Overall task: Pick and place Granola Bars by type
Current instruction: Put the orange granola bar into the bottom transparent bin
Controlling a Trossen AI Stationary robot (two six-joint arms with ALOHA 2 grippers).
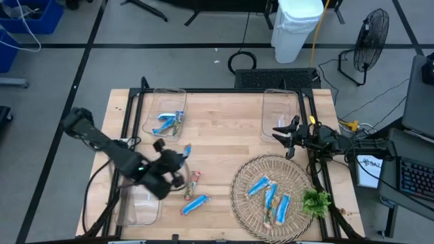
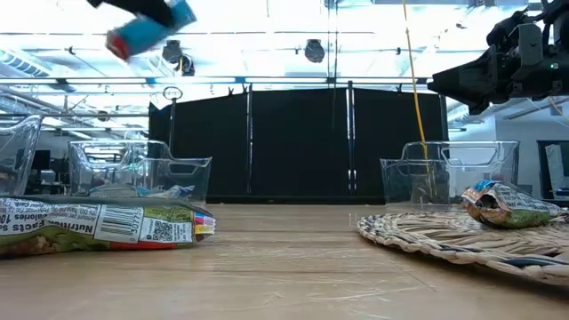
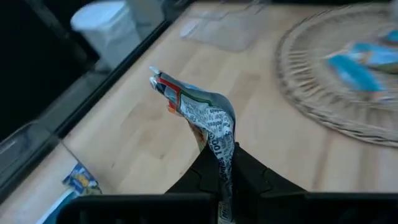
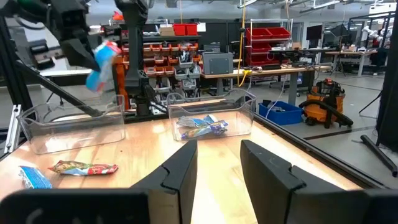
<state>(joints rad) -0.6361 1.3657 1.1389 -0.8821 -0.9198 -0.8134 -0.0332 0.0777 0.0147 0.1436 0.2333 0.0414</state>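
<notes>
My left gripper (image 1: 178,163) is raised high over the table's left half and is shut on a granola bar (image 3: 202,115) with a blue face and a printed back, seen also in the low view (image 2: 147,29). One multicoloured bar (image 1: 194,179) and one blue bar (image 1: 195,203) lie flat on the table near it. Several blue bars (image 1: 270,195) lie on the wicker tray (image 1: 241,177). More blue bars (image 1: 168,122) sit in the far left bin. My right gripper (image 1: 283,137) hovers open by the far right bin, touching nothing. My left gripper pinches the bar by one end (image 3: 222,163) between its two fingers. The rest of the wrapper sticks out past the fingertips to its crimped free end (image 3: 163,84). The bar is lifted well clear of the table and tilted (image 2: 147,29).
Clear bins stand at far left (image 1: 165,102), far right (image 1: 281,112) and near left (image 1: 139,207). A green leafy sprig (image 1: 317,201) lies at the tray's right edge. Bare wood shows in the table's middle (image 1: 224,142).
</notes>
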